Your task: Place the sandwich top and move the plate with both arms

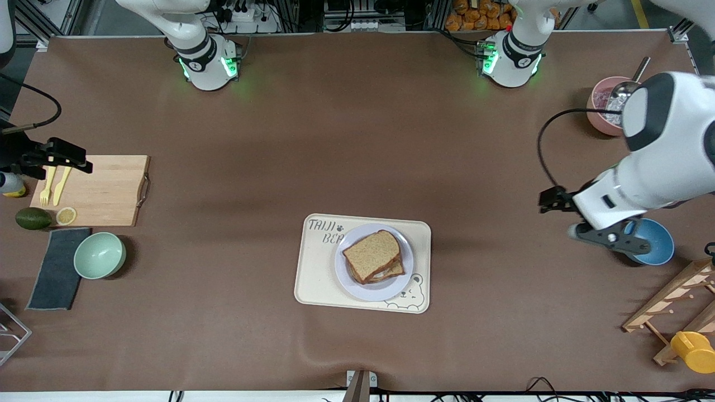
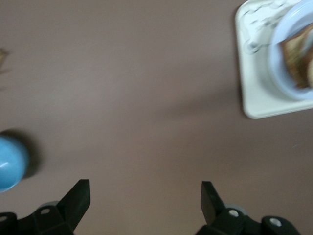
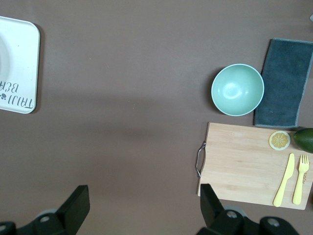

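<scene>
Already I see the light-brown wholemeal bread slice [image 1: 373, 254] topping the sandwich on the round lavender-grey plate [image 1: 403, 279]; plate move remains. Left gripper [image 2: 145, 205] hangs wide and empty over bare table near the blue bowl [image 1: 656, 241], right gripper [image 3: 145, 205] wide and empty over the wooden cutting board [image 1: 106, 190].

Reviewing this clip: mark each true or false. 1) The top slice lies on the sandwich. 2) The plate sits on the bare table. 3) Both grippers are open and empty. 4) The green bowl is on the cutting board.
1) True: the sandwich top lies on the stack.
2) False: the plate sits on the tray.
3) True: the left gripper and the right gripper hold nothing.
4) False: the green bowl stands on the table beside the cutting board.
</scene>
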{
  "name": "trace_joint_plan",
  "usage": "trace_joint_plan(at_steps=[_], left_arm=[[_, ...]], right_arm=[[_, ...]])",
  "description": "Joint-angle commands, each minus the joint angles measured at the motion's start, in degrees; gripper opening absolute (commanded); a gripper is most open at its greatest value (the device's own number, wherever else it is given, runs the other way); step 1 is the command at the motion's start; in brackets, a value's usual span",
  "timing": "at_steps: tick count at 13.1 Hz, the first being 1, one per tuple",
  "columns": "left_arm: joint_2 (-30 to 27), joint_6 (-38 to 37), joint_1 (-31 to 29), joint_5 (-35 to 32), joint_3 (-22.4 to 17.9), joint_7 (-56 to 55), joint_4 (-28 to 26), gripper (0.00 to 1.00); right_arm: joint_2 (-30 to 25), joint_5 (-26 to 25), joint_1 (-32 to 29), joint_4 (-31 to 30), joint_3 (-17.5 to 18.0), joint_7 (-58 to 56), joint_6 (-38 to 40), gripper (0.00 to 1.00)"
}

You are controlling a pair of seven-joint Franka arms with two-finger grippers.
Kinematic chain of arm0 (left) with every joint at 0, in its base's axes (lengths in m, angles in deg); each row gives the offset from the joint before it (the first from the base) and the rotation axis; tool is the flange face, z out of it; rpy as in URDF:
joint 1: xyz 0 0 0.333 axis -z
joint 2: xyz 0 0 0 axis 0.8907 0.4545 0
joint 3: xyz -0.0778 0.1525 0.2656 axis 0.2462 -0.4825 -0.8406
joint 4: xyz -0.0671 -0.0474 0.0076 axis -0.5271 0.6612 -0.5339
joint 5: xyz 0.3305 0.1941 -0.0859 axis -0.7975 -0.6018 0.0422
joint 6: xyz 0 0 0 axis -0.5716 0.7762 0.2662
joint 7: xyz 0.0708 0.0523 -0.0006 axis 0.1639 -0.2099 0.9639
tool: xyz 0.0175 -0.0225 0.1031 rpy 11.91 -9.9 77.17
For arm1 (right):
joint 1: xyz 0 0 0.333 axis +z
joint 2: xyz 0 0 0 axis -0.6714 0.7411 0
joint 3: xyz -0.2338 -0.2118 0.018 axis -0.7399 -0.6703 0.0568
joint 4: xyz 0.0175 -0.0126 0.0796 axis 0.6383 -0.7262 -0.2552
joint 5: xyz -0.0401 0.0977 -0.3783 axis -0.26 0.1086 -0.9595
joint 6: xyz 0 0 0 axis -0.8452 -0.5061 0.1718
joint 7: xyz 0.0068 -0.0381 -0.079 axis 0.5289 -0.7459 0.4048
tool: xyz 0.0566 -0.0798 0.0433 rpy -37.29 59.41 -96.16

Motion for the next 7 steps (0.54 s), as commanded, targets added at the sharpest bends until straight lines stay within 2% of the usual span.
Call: trace_joint_plan(at_steps=[1, 3, 7], left_arm=[[-0.43, -3.72, -0.21, -3.66, 0.38, 0.42, 3.30, 1.00], [-3.76, -4.51, -0.91, -3.66, 0.29, -0.11, 3.04, 1.00], [-5.62, -7.05, -2.85, -3.66, 0.38, 0.50, 3.22, 1.00]], right_arm=[[-0.26, 0.58, -1.03, 0.40, 0.47, 0.59, -0.08, 1.00], [-0.17, 0.31, -0.59, 0.23, 0.47, 0.59, -1.21, 1.00], [0.88, 0.49, -0.23, 0.14, 0.56, 0.68, -4.65, 1.00]])
